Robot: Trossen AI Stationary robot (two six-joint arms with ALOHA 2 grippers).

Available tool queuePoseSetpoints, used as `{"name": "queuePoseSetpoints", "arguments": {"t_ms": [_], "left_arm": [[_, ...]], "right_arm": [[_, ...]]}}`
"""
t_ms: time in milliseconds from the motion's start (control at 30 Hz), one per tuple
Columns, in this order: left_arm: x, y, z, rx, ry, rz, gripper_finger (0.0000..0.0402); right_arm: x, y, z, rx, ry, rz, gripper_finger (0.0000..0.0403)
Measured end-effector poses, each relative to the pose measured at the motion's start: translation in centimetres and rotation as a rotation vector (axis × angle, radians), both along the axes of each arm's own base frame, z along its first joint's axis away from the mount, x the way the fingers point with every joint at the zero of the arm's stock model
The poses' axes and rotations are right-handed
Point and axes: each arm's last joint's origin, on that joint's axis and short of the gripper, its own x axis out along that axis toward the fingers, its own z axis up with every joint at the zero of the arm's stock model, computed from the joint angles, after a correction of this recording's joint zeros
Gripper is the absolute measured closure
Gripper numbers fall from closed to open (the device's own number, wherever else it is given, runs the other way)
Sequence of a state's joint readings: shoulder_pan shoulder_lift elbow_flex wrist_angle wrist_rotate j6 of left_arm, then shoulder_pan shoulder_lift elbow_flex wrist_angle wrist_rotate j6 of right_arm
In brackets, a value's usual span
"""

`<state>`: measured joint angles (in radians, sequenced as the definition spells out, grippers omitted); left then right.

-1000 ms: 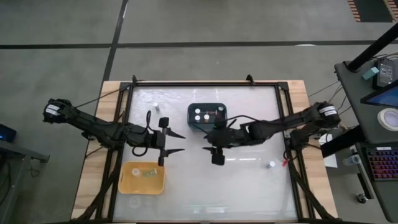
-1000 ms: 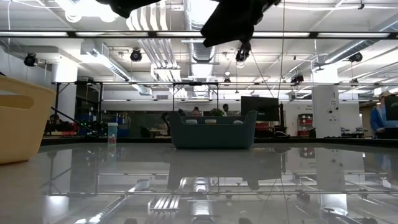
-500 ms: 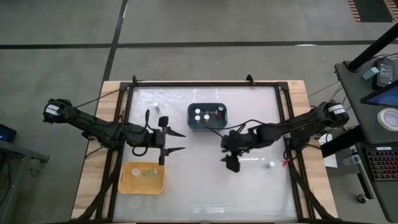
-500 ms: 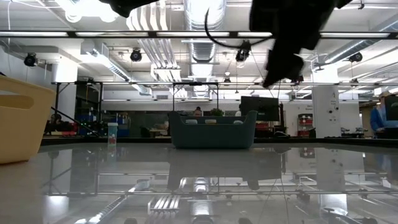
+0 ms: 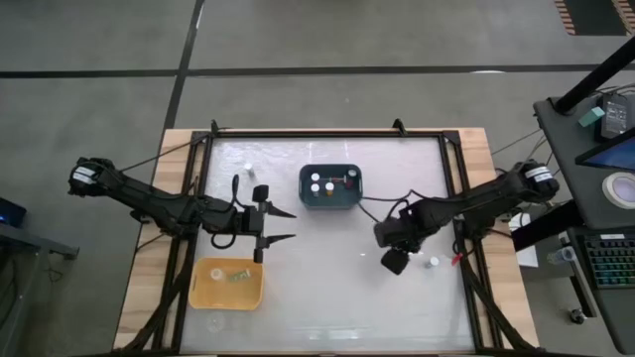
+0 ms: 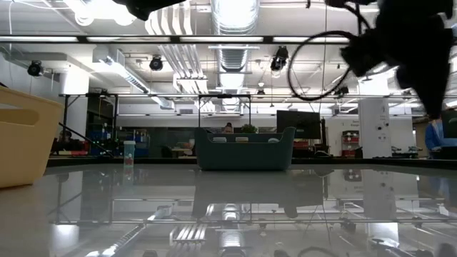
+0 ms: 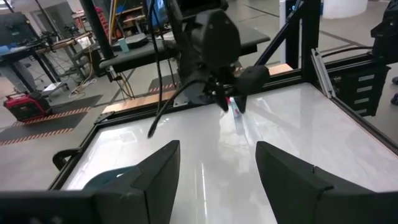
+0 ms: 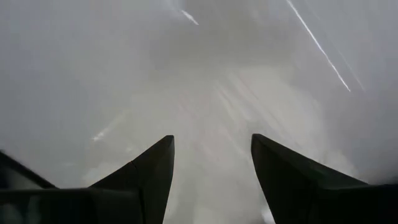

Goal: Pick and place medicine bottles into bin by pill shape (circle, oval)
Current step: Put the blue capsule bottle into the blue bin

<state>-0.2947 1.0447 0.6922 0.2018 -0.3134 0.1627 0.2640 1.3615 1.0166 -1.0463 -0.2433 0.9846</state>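
Observation:
My right gripper (image 5: 394, 263) is open and empty, pointing down above the table's right half, just left of a small white-capped bottle (image 5: 433, 263) that stands on the table. Its wrist view (image 8: 211, 180) shows only bare table between the fingers. My left gripper (image 5: 281, 226) is open and empty, level above the table's left half; its wrist view (image 7: 217, 180) looks toward the right arm and the bottle (image 7: 237, 114). Another bottle (image 5: 249, 175) stands at the far left. A dark teal bin (image 5: 330, 196) and a yellow bin (image 5: 228, 294) hold bottles.
The teal bin (image 6: 245, 151) stands at the far middle, and the yellow bin (image 6: 25, 135) at the near left. A black frame (image 5: 451, 188) runs round the white table. A desk with a keyboard and a laptop (image 5: 605, 149) stands beyond the right edge.
My right gripper has gone from beside the teal bin toward the table's right edge and a little toward the near edge, ending close to the bottle on the right. It stays open.

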Motion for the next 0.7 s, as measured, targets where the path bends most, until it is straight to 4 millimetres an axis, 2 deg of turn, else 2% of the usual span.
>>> {"name": "queuePoseSetpoints", "arguments": {"t_ms": [133, 400, 700], "left_arm": [[0.0, 0.0, 0.0, 0.000, 0.000, 0.000, 0.0207], [0.0, 0.0, 0.0, 0.000, 0.000, 0.000, 0.0207], [0.0, 0.0, 0.1, -0.004, -0.008, 0.000, 0.0207]], "right_arm": [[-1.7, 1.1, 0.7, -0.031, 0.110, -0.070, 0.0197], [-4.3, 3.4, 1.2, -0.119, 0.113, -0.153, 0.0197], [-5.6, 3.9, 0.2, -0.188, 0.161, -0.186, 0.0197]]}}
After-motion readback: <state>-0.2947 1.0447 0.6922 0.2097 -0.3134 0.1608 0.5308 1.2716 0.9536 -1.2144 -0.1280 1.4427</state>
